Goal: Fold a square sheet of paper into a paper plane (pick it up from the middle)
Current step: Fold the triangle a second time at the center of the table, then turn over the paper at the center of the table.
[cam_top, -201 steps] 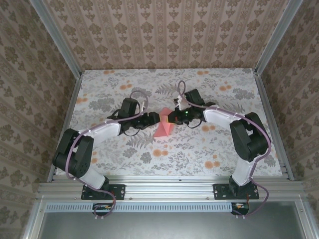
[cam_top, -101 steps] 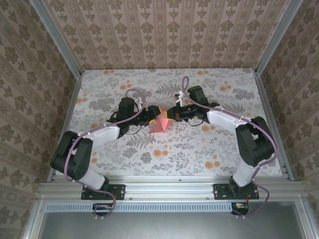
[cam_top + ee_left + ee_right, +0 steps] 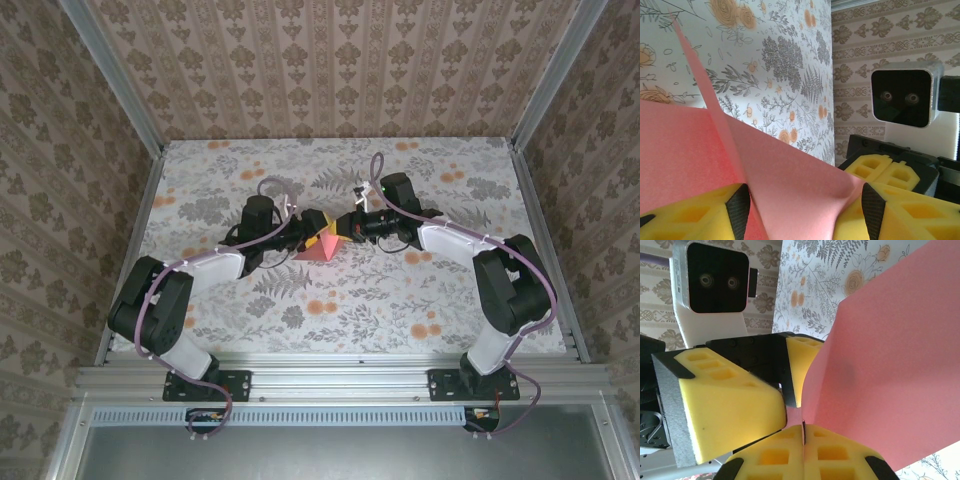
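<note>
Centrally in the overhead view, 2 arms meet over the floral bench [image 3: 450, 300], with a folded coral-pink paper [image 3: 318, 250] between them. The right end effector [image 3: 341, 227] is closed, pinching the paper's edge between its yellow pads. The left end effector [image 3: 311, 234] stands wide, its 2 pads apart with the paper's crease running between them.

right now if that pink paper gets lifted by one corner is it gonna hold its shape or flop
Probably floppy: the paper sags in a curve between the yellow fingers. The crease may stiffen it a little; one folded ridge stands up straight. It looks very light, as a small pinch by the right gripper seems enough to hold it.
</note>
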Available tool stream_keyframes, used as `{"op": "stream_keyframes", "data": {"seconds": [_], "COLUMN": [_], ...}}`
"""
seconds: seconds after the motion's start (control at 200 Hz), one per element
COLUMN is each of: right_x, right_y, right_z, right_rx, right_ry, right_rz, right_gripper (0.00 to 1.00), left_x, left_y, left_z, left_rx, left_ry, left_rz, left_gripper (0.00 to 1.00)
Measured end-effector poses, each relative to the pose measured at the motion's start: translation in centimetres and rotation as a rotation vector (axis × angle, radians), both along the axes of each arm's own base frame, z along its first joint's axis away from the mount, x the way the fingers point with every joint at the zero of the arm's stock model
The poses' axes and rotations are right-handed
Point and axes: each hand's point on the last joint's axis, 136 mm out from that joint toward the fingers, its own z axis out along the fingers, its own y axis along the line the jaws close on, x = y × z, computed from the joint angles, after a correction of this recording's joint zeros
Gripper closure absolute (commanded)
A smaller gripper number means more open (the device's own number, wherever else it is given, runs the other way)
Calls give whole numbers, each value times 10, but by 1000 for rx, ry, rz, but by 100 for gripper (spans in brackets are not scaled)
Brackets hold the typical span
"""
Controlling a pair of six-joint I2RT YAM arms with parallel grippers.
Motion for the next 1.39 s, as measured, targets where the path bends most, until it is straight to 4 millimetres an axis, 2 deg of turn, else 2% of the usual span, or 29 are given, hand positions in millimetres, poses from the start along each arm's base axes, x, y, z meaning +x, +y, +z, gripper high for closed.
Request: {"op": "stream_keyframes", "data": {"seconds": [0.25, 0.64, 1.17, 1.27, 1.325, 1.395], "right_x": [1, 6, 7, 7, 7, 7], "right_y": [-3, -13, -14, -15, -15, -16], "right_z": [-1, -7, -8, -8, -8, -9], "right_rx": [14, 26, 30, 30, 30, 30], "right_ry": [11, 37, 52, 53, 53, 53], "right_rz": [-9, -52, -61, -63, -63, -65], "right_gripper": [97, 96, 90, 88, 87, 83], "left_x": [2, -1, -4, -4, -4, -4], "left_y": [-6, -8, -7, -7, -7, -7], "left_z": [14, 15, 10, 9, 9, 9], "left_rx": [-27, -30, -18, -13, -13, -11], "left_ry": [-20, -14, 9, 11, 10, 8], "left_rz": [-16, -32, -43, -44, -44, -45], "left_gripper": [40, 45, 76, 80, 85, 86]}}
